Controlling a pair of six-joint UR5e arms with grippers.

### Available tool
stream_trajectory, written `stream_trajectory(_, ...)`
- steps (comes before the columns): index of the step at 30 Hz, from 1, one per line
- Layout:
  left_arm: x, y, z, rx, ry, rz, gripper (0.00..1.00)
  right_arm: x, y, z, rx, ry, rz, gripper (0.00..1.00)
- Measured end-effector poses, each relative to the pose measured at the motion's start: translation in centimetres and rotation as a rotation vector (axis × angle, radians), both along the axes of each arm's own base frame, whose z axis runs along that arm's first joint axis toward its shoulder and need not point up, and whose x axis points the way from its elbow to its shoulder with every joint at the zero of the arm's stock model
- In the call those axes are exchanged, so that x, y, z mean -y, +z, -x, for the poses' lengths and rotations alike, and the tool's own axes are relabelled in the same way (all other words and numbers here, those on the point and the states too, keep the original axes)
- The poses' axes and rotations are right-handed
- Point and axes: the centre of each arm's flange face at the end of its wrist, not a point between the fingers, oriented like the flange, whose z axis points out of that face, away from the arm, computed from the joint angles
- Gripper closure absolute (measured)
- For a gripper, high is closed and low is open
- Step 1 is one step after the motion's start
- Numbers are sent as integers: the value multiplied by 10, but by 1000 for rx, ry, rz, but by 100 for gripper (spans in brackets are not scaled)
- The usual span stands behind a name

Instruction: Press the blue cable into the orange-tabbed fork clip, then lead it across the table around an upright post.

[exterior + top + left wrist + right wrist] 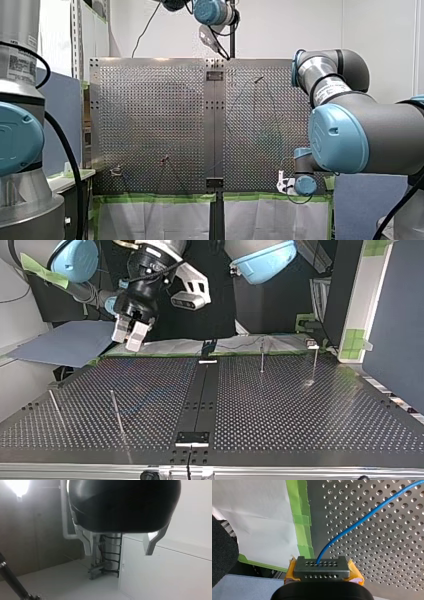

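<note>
At the perforated table [300, 405], my left arm's tool [118, 551] gapes empty, while my right arm's tool [128, 340], upper left in the top view, clamps the blue cable [362, 520] trailing across the holes. Thin, light and limp, it likely steers best held short.

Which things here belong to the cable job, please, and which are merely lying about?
Job: blue cable, right gripper shut on it, posts, table.
Lying about: green tape, white sheet, grey-blue sheet beside the table.
</note>
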Motion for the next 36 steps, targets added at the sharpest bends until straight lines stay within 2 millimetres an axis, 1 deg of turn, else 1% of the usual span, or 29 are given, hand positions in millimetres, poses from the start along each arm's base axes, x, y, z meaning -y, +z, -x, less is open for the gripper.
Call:
stream_trajectory(5,13,-46,-12,-40,-7,-9,2,0,0,-1,0,1,0,100)
stream_trajectory(8,15,-64,-13,-55,-13,0,2,0,0,-1,0,2,0,100)
stream_trajectory(16,12,-96,-12,-74,-25,35,2,-1,0,-2,-1,5,0,100)
stream_trajectory(25,3,-128,-11,-87,-6,59,2,-2,0,-4,-2,8,0,100)
stream_trajectory(36,-15,-170,-12,-100,45,73,2,-2,0,-7,-2,12,1,100)
